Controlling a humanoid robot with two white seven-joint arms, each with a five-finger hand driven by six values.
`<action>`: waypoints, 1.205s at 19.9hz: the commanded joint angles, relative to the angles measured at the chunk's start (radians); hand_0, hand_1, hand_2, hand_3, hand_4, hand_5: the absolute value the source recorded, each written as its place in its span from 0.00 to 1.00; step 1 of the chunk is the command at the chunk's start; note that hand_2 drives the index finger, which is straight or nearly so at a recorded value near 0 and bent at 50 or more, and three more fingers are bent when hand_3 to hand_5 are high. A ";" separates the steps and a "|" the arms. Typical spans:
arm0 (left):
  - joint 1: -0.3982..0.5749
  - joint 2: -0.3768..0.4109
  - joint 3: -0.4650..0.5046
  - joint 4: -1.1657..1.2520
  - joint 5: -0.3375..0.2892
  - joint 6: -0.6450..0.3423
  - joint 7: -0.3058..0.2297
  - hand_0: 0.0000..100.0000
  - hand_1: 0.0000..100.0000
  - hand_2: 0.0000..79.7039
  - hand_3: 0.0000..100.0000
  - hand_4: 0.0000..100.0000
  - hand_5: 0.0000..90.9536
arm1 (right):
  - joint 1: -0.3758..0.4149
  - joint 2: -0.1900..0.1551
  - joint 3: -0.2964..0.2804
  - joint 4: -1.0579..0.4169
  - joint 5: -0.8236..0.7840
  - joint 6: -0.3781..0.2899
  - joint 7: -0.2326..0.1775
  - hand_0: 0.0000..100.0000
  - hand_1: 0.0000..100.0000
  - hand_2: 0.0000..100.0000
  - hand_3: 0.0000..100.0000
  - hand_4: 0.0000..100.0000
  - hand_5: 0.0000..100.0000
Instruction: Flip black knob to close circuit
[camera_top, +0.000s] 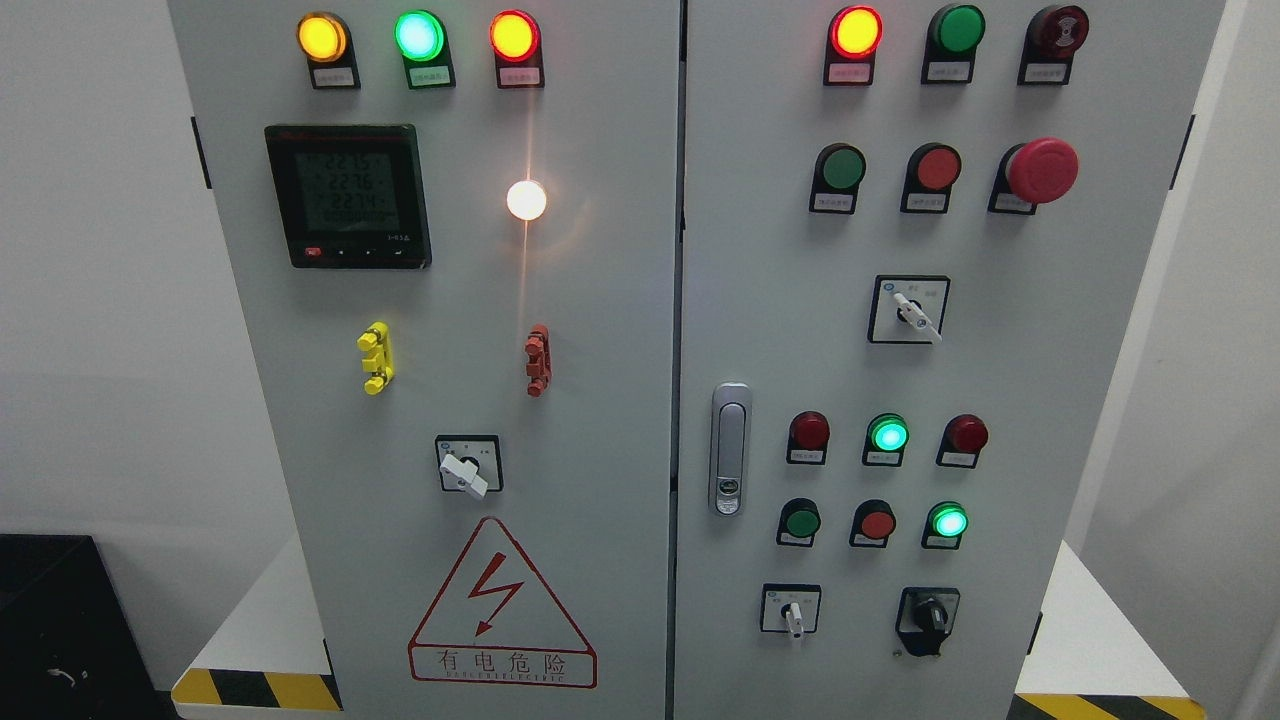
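Note:
The black knob (930, 616) sits at the lower right of the grey cabinet's right door (1010, 400), on a black square plate, its grip standing near upright. To its left is a white selector switch (792, 612). Neither of my hands nor arms shows in the head view.
Other white selectors are at the right door's middle (915, 312) and the left door (465, 470). A red mushroom stop button (1040, 170) juts out at the upper right. A metal door handle (729, 448) is by the centre seam. Lit lamps, a digital meter (347, 195) and a hazard sign (500, 610) fill the panel.

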 joint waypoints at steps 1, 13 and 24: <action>0.000 0.000 0.000 -0.001 0.000 -0.001 0.000 0.12 0.56 0.00 0.00 0.00 0.00 | -0.002 0.011 0.015 -0.044 0.197 -0.002 -0.021 0.00 0.00 0.00 0.00 0.00 0.00; 0.000 0.000 -0.001 -0.001 0.000 -0.001 0.001 0.12 0.56 0.00 0.00 0.00 0.00 | -0.022 0.010 0.015 -0.254 0.607 0.010 -0.167 0.00 0.00 0.22 0.30 0.28 0.11; 0.000 0.000 -0.001 -0.001 0.000 -0.001 0.000 0.12 0.56 0.00 0.00 0.00 0.00 | -0.010 0.010 -0.008 -0.629 0.823 0.009 -0.285 0.00 0.00 0.43 0.60 0.54 0.47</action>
